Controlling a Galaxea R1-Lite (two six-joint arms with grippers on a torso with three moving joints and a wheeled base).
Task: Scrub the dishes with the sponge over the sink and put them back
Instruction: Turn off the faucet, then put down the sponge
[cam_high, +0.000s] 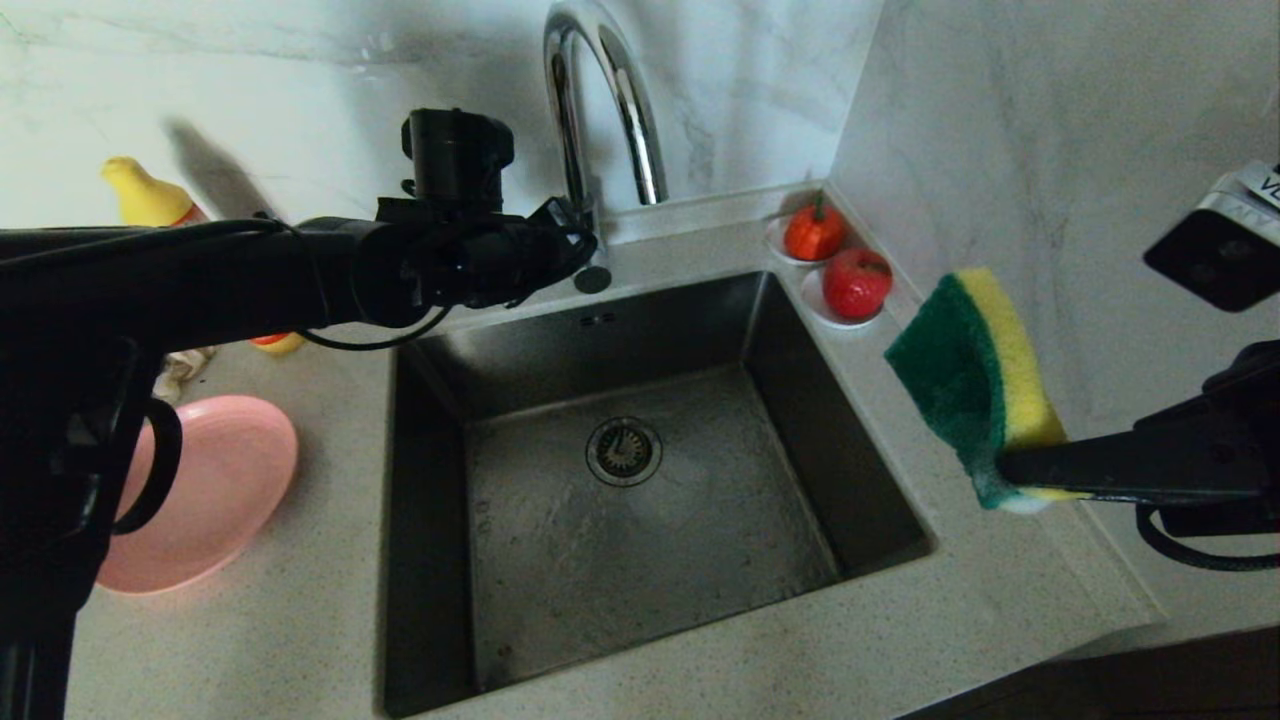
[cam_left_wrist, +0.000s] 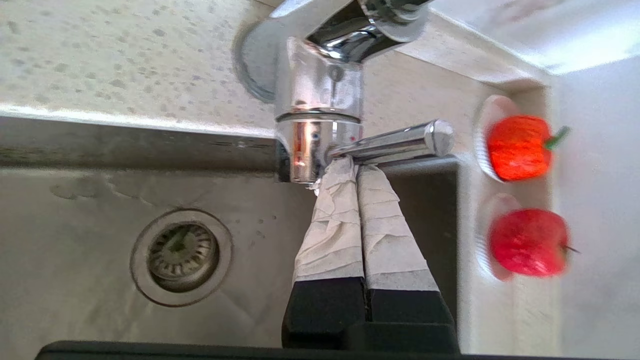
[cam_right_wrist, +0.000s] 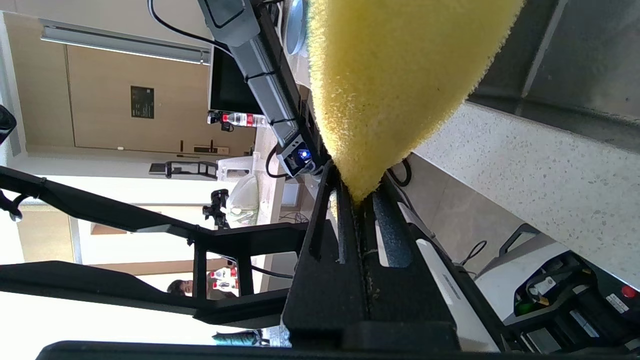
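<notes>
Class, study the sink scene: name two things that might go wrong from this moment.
1. The left end effector, shut, has its tips at the tap lever; they might slip off it.
2. The right end effector pinches the sponge by one corner, beside the sink over the counter; it might drop.

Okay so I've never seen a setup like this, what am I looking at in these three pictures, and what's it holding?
This is a two-armed robot at a kitchen sink. The wide picture comes from a camera on its head; the other two come from cameras on its wrists, looking along the fingers. The left gripper, shut, has its taped fingertips at the tap lever. The right gripper is shut on a yellow and green sponge, held up above the counter right of the sink. A pink plate lies on the counter to the left. Two red toy fruits sit on saucers in the back corner.
</notes>
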